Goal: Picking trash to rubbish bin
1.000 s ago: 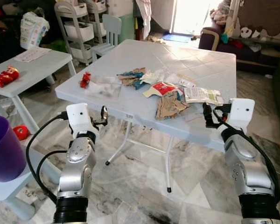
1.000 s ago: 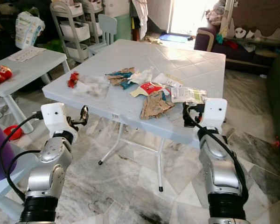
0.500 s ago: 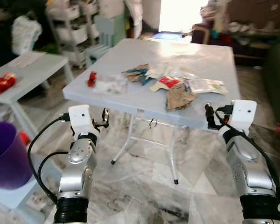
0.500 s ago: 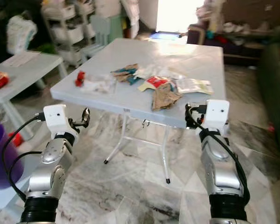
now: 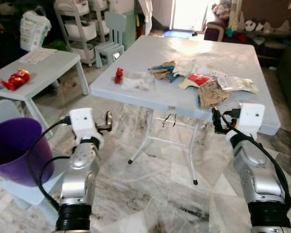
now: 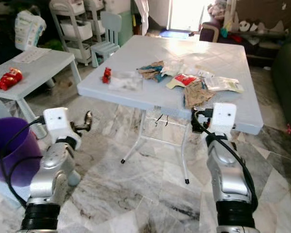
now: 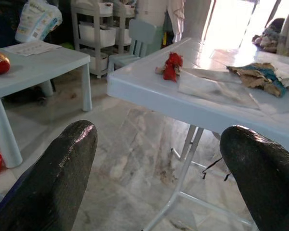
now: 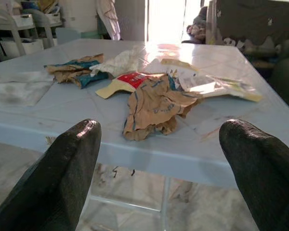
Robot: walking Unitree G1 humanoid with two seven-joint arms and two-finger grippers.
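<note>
Marble floor runs under everything you see, with pale plastic furniture standing on it. At the lower left of the left eye view sits the purple bin (image 5: 12, 148), mouth up on a low stool, which is where your trash has to end up. Above it, a small side table (image 5: 43, 63) carries a red wrapper (image 5: 15, 79).

Your left gripper (image 5: 108, 122) is raised at centre left, short of the big table's edge, and the left wrist view shows its fingers (image 7: 62, 178) spread wide with nothing between them. That looks like a ready pose rather than a grasp.

Upper centre holds the white folding table (image 5: 150, 53). On it, from left to right, lie a small red scrap (image 5: 119, 75), a clear plastic sheet (image 5: 138, 81), mixed wrappers (image 5: 167, 70) and crumpled brown paper (image 5: 211, 93).

Your right gripper (image 5: 216, 121) hangs at the table's near edge, just below the brown paper. Its jaws are released too, and it seems the likeliest to take the first piece.
</note>
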